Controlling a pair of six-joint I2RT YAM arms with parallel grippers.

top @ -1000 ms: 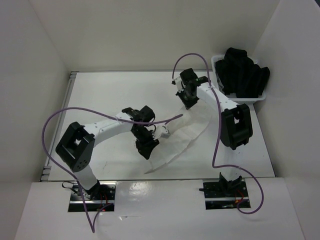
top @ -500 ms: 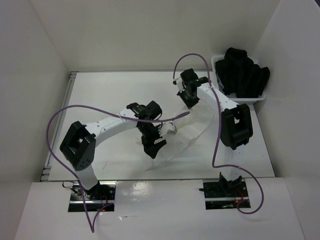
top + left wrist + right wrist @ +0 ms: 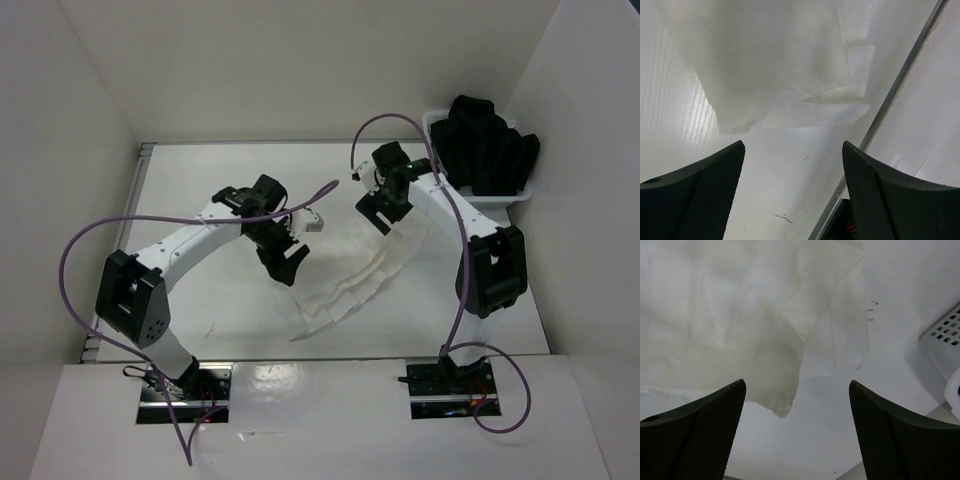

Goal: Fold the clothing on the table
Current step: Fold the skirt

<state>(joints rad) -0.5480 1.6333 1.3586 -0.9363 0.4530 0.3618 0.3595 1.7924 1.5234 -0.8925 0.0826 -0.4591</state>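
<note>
Looking at a pleated white skirt (image 3: 352,288) lying flat on the surface (image 3: 210,190), curved like a banana from about 3 o'clock round to 6 o'clock of the middle. Got both sets of jaws gaping wide and holding nothing. Have the left jaws hovering just off the skirt's 10 o'clock side and the right jaws over its top end. Can confirm from both wrist views: just bare cloth and surface between them.

Worth worrying about with pleats this thin and wrinkly:
- Could easily pinch only the top layer and drag the stack apart.
- Could also skew the next fold by grabbing the two ends unevenly.
- Wouldn't trust that lower tip near 6 o'clock either. Sits close to the grey rail (image 3: 892,92), so could probably get tugged over the edge.

Plenty of bare room from 9 to 12 o'clock for swinging cloth over. Tighter at 2 o'clock, thanks to the white basket (image 3: 505,200) of black garments (image 3: 488,145) near the right jaws.
</note>
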